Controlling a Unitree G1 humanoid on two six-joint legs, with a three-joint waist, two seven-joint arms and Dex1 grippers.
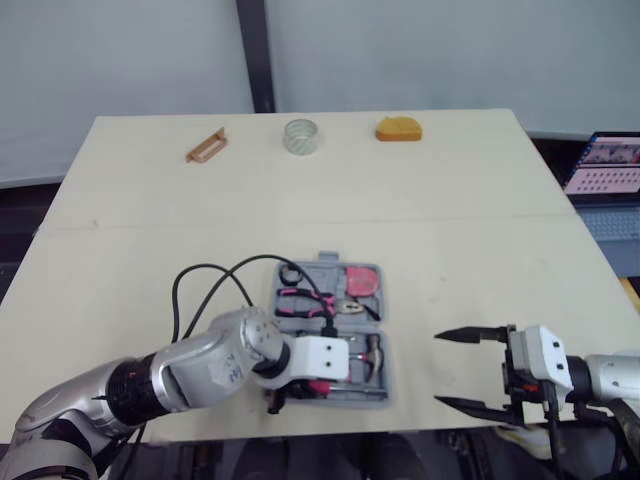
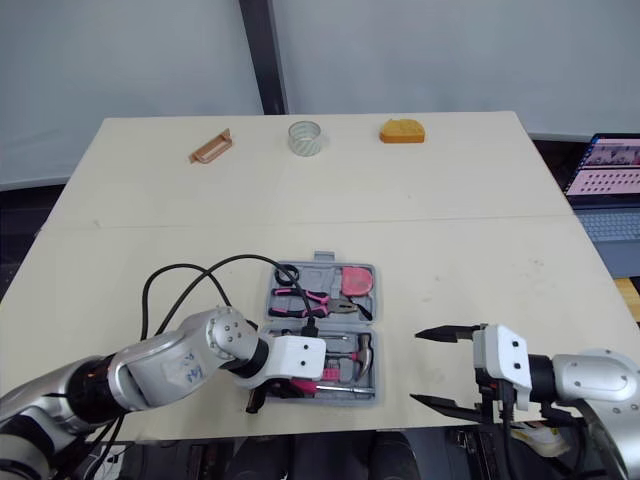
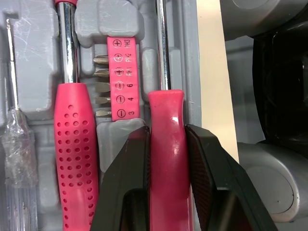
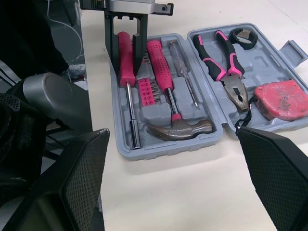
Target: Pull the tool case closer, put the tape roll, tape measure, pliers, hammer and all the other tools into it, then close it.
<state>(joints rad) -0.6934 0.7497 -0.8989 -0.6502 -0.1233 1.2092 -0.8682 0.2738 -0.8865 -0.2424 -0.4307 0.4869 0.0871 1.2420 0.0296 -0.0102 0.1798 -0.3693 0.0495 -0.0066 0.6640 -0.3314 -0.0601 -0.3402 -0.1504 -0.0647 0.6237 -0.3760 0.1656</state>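
Note:
The grey tool case (image 1: 385, 312) lies open near the table's front edge. It holds pink-handled pliers (image 1: 305, 300), a red tape measure (image 1: 362, 280), a black ring (image 4: 243, 37), a hammer (image 4: 178, 127), a bit strip (image 3: 119, 79) and a second pink handle (image 3: 77, 144). At the case's near left end, my left gripper (image 1: 285, 390) is partly open around a pink screwdriver handle (image 3: 166, 110) that lies in its slot. My right gripper (image 1: 440, 370) hangs open to the right of the case, holding nothing. A clear glass cup (image 1: 300, 136) stands at the table's far edge.
A brown flat tool (image 1: 206, 146) and an orange object (image 1: 398, 129) also lie along the far edge. A black cable (image 1: 205, 275) loops over the table left of the case. A laptop (image 1: 610, 165) sits beyond the table's right side.

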